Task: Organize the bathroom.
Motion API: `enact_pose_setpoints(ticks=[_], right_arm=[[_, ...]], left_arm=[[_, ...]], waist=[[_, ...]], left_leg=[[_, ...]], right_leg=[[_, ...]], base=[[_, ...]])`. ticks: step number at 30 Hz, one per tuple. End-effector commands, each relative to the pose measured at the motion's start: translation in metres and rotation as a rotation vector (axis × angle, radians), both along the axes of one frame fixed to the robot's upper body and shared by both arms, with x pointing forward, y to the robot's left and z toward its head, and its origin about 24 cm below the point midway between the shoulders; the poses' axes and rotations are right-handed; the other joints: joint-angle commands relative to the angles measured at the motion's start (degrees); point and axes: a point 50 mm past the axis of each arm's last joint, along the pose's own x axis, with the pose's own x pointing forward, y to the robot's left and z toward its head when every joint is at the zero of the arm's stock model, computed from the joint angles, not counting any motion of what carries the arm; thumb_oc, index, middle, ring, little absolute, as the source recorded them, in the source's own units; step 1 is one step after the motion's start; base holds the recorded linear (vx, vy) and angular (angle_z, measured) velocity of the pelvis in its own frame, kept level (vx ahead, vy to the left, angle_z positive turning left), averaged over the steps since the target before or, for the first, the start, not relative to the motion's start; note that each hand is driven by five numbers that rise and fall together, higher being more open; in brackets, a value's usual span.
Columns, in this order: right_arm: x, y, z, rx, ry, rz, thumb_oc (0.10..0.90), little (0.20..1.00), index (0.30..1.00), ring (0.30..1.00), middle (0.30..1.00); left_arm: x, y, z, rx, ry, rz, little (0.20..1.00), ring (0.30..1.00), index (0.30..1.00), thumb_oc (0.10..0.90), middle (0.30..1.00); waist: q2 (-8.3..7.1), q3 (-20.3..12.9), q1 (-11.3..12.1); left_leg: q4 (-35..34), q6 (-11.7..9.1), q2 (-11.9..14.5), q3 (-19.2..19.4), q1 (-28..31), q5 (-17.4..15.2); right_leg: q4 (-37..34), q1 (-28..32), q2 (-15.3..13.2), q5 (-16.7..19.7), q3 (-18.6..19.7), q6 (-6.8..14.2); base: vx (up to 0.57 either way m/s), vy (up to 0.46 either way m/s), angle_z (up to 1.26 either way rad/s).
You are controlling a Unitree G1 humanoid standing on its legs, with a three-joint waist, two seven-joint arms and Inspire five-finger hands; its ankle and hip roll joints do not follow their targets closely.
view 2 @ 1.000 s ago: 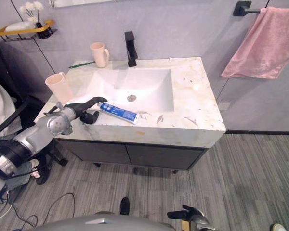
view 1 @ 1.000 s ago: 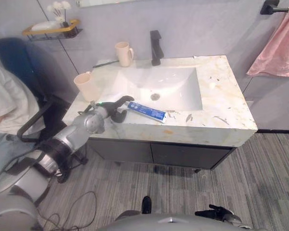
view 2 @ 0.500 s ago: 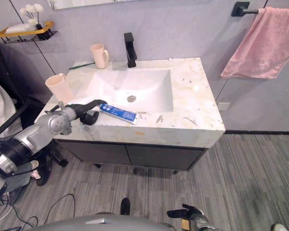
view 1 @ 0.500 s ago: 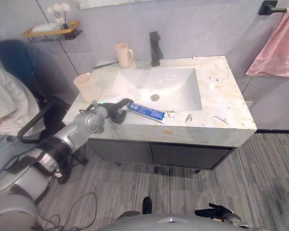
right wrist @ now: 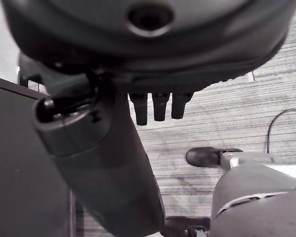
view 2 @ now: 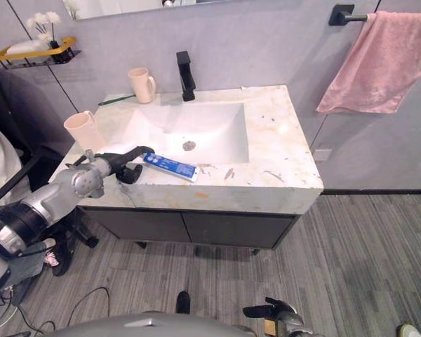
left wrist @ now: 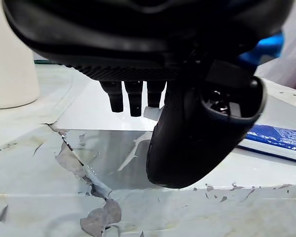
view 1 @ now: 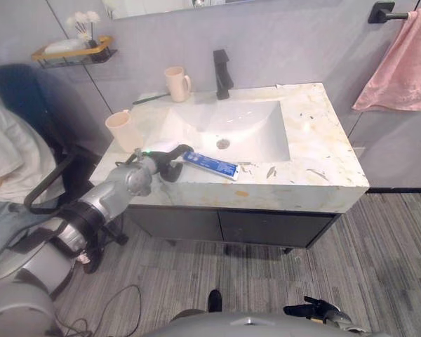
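A blue toothpaste tube point(view 1: 211, 165) lies flat on the marble counter point(view 1: 323, 151), just in front of the white basin point(view 1: 231, 126). My left hand point(view 1: 167, 161) rests on the counter at the tube's left end, open. Its fingers point(view 1: 184, 149) reach out straight to the tube's tip and its thumb hangs below. In the left wrist view the tube point(left wrist: 278, 138) lies just past the thumb point(left wrist: 202, 133), with nothing held. My right hand point(view 1: 311, 309) hangs low over the floor, its fingers point(right wrist: 159, 106) relaxed and empty.
A peach cup point(view 1: 121, 129) stands at the counter's left edge, close behind my left arm. Another cup point(view 1: 176, 83), a green toothbrush point(view 1: 151, 98) and a black faucet point(view 1: 222, 72) are at the back. A pink towel point(view 1: 396, 63) hangs right. A person point(view 1: 3, 158) sits at left.
The whole picture has shifted a little, so the camera moved. My left hand's fingers stay at the tube's left end. The tube has not moved.
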Motion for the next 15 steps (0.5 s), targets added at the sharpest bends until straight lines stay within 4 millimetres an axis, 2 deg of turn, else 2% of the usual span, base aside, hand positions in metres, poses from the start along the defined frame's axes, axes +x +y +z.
enact_pose_setpoints(ticks=[1,2,5,11,15], right_arm=[[0.023,0.003,0.005,-0.007,-0.058,0.04,0.8,0.9,0.9,0.9,0.9],[0.02,0.001,0.005,-0.009,-0.059,0.021,0.8,0.9,0.9,0.9,0.9],[0.019,0.0,0.005,-0.008,-0.062,0.009,0.8,0.9,0.9,0.9,0.9],[0.019,0.0,0.004,-0.008,-0.065,-0.002,0.8,0.9,0.9,0.9,0.9],[0.018,0.001,0.004,-0.01,-0.058,0.006,0.8,0.9,0.9,0.9,0.9]], left_arm=[[0.025,0.006,0.043,-0.007,-0.187,0.045,0.9,0.9,0.9,0.8,0.9],[0.025,0.013,0.062,-0.104,-0.236,0.039,0.9,0.9,0.9,0.8,0.9],[0.023,0.018,0.072,-0.159,-0.263,0.046,0.9,0.9,0.9,0.8,0.9],[0.021,0.023,0.071,-0.172,-0.266,0.057,0.9,0.9,0.9,0.8,0.9],[0.02,0.022,0.063,-0.12,-0.24,0.043,0.9,0.9,0.9,0.8,0.9]], waist=[[-1.23,0.48,-0.22],[-1.14,0.42,0.19],[-1.16,0.42,0.55],[-1.42,0.26,0.92],[-1.68,0.04,0.98]], left_leg=[[0.65,0.11,-1.57,1.24,1.97,-4.01],[0.65,0.1,-1.62,1.27,1.89,-3.93],[0.65,0.13,-1.65,1.12,1.95,-3.9],[0.65,0.3,-1.71,0.76,2.25,-4.11],[0.65,0.42,-1.89,0.43,2.49,-4.28]], right_leg=[[0.05,-5.01,-0.76,5.14,-2.15,1.2],[0.05,-4.9,-0.83,5.2,-2.37,1.2],[0.05,-4.82,-0.87,5.24,-2.55,1.1],[0.05,-4.68,-0.89,5.06,-2.84,0.98],[0.05,-4.78,-0.82,5.06,-2.67,1.03]], base=[[0.0,0.0,0.0],[0.0,0.0,0.0],[0.0,0.0,0.0],[0.0,0.0,0.0],[0.0,0.0,0.0]])
